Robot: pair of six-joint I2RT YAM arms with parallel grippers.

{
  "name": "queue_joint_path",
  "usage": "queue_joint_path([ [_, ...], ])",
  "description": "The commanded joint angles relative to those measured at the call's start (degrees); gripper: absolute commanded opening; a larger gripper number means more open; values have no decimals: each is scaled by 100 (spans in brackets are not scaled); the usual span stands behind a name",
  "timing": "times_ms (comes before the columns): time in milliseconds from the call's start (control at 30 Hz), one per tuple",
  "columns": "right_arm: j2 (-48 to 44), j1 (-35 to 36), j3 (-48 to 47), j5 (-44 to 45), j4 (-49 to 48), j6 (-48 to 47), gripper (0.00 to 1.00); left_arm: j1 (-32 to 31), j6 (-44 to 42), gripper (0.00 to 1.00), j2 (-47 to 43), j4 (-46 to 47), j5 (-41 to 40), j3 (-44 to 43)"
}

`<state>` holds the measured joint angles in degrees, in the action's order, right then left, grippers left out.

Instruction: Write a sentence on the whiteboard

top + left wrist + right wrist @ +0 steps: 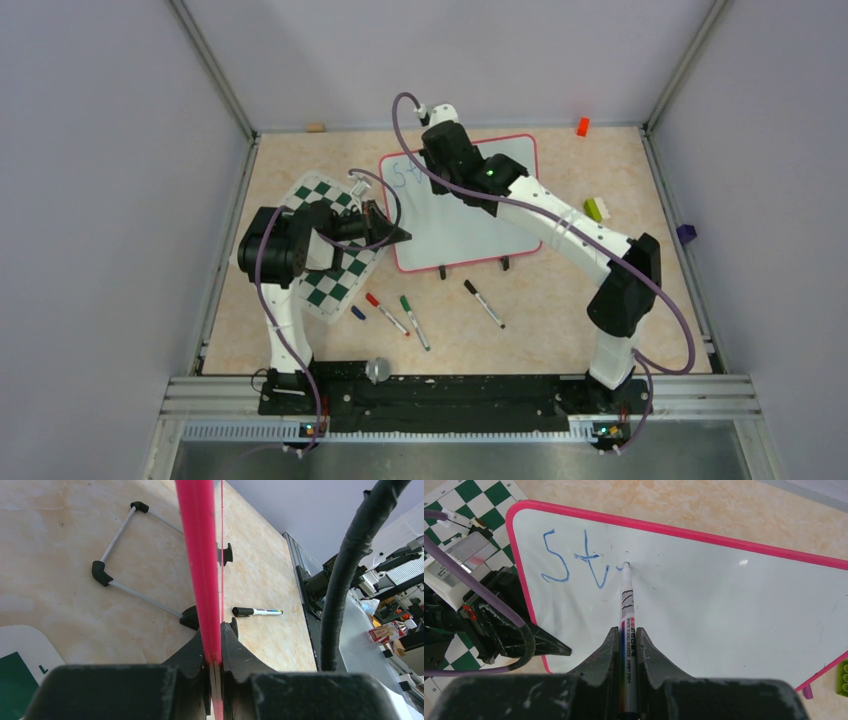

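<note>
1. The table (560, 330) is tan with a cloudy, stone-like look. Plain grey walls stand around it.
2. The whiteboard (465, 235) sits in the middle of the table, just right of a green-and-white checkered mat (335, 275). It is shiny, with round corners and a thin pink frame.
3. The sentence (574, 562) reads only "St" in blue, at the board's top left.
4. The left gripper (215, 635) is squeezed tight on the whiteboard's pink edge.
5. The right gripper (627, 632) pinches a white marker (626, 592). The marker's tip touches the board, and its label says "WHITE BOARD MARKER".
</note>
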<state>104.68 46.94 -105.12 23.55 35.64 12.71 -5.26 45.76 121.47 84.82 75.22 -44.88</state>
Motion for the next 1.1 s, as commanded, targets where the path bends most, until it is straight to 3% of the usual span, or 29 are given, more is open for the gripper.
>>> queue_joint_path([
  [0,-92,-119,77,76,63,106,0,51,-510,6,-31,800,-35,-17],
  [1067,-267,-121,453,-89,40,328,0,51,-523,6,-36,800,-17,-13],
])
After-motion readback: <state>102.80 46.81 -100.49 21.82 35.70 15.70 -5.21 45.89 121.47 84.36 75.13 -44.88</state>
